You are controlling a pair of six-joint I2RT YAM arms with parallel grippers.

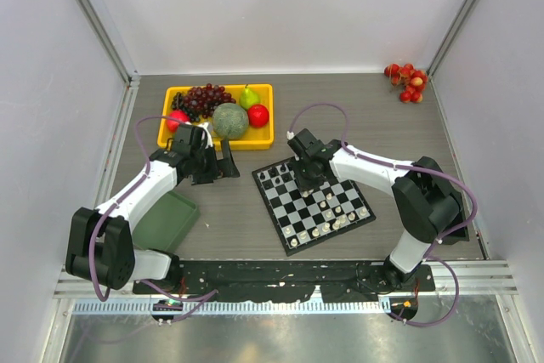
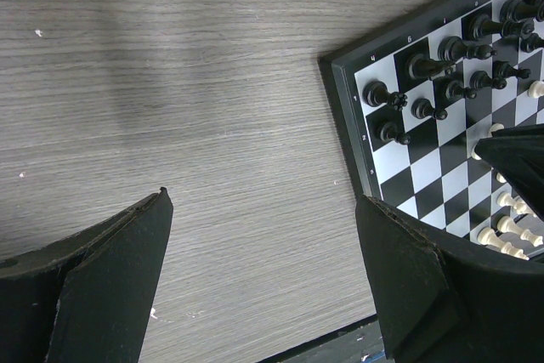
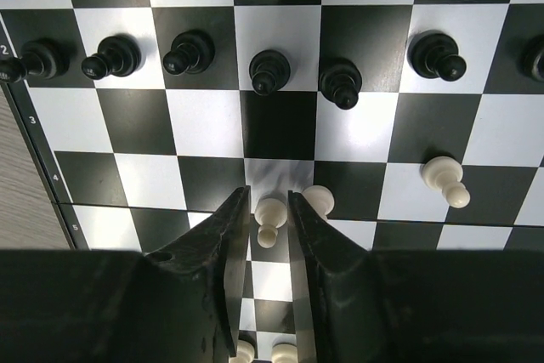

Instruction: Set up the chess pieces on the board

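The board (image 1: 316, 201) lies right of centre, with black chess pieces (image 1: 279, 178) along its far-left side and white ones (image 1: 327, 225) along its near-right side. My right gripper (image 1: 304, 178) hovers over the board. In the right wrist view its fingers (image 3: 234, 235) are open around a white pawn (image 3: 271, 212), just below the row of black pawns (image 3: 269, 70). Two more white pawns (image 3: 319, 200) (image 3: 444, 178) stand beside it. My left gripper (image 2: 263, 201) is open and empty over bare table left of the board (image 2: 425, 176), near black pieces (image 2: 384, 95).
A yellow tray (image 1: 219, 144) with grapes, a pear, apples and a green vegetable sits behind the left gripper. A green tray (image 1: 167, 220) lies at near left. Red fruits (image 1: 405, 81) lie at far right. Walls enclose the table.
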